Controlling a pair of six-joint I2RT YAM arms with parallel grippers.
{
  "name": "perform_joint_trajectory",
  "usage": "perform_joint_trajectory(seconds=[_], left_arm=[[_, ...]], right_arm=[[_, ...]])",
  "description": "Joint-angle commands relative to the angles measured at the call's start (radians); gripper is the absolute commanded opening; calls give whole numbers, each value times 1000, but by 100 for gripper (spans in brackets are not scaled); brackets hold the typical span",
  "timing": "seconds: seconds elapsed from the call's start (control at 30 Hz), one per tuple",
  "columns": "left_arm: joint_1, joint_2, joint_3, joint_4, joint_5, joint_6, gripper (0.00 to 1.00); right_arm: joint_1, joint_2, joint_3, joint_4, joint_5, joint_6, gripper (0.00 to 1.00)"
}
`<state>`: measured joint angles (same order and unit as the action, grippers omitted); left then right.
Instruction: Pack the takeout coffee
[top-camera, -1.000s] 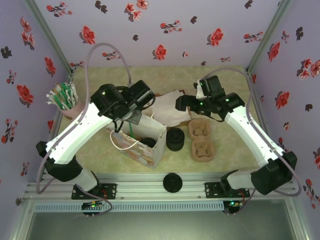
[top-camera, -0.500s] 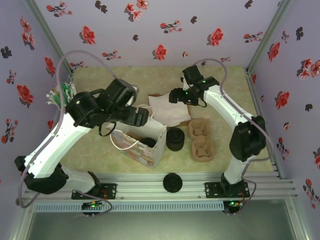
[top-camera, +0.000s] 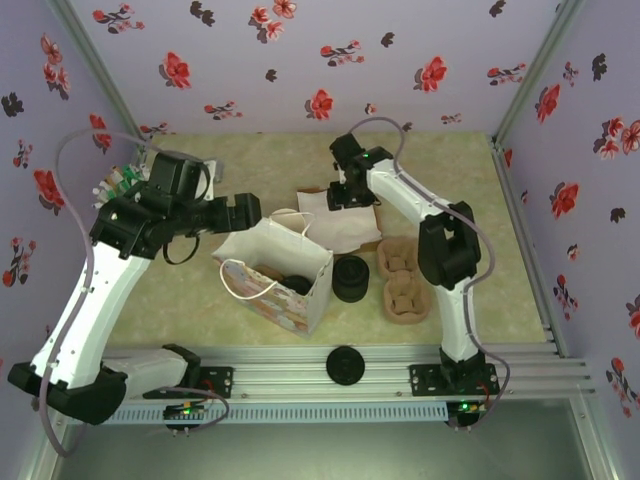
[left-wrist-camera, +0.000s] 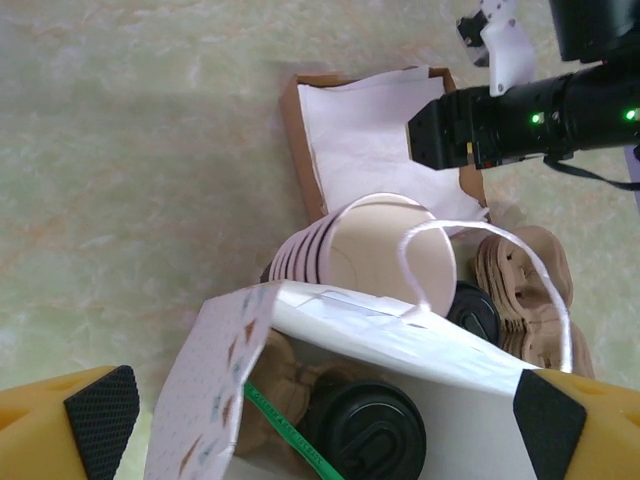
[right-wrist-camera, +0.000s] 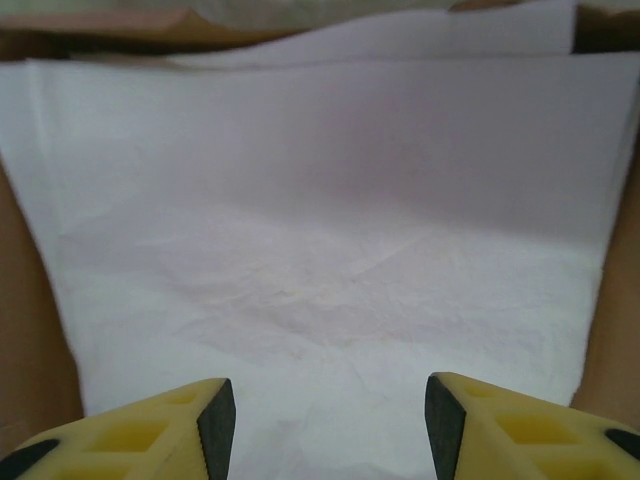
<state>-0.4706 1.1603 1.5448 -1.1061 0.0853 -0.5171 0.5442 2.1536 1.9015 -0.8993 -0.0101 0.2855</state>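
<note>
Hovering wide open, left pincer (left-wrist-camera: 325, 415) above bag (left-wrist-camera: 228, 375), takeout coffee (left-wrist-camera: 365, 437) inside directly below, right pincer (right-wrist-camera: 325, 400) parted over white paper (right-wrist-camera: 320, 200).

Takeout coffee (left-wrist-camera: 365, 435) inside bag (left-wrist-camera: 215, 380)

In your left wrist view the takeout coffee (left-wrist-camera: 365, 435) sits in the paper bag (left-wrist-camera: 215, 380), its cup wall hidden under the black lid and its lower part cut by the bottom edge; the bag's rim covers the foot of the cup stack (left-wrist-camera: 385, 245) and part of the spare lids (left-wrist-camera: 478, 308). Your right wrist view blurs the white napkins (right-wrist-camera: 320, 230), and the fingers (right-wrist-camera: 190, 425) of the right gripper (right-wrist-camera: 325, 385) run off its bottom edge.
</note>
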Motion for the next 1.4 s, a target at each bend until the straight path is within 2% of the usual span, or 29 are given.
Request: perform_joint_trajectory(seconds=[0.0, 0.4, 0.5, 0.93, 1.37], left_arm=[[48, -43, -62, 85, 70, -22, 99], [87, -73, -164, 130, 108, -35, 99], [87, -74, -173, 132, 110, -36, 99], [93, -94, -198, 138, 111, -38, 99], [94, -104, -207, 139, 111, -38, 99]], right_arm=[[17, 54, 49, -66, 83, -35, 55], [22, 225, 107, -95, 98, -37, 53], [23, 221, 107, -96, 89, -37, 50], [23, 146, 122, -96, 84, -23, 25], [22, 65, 100, -85, 86, -12, 24]])
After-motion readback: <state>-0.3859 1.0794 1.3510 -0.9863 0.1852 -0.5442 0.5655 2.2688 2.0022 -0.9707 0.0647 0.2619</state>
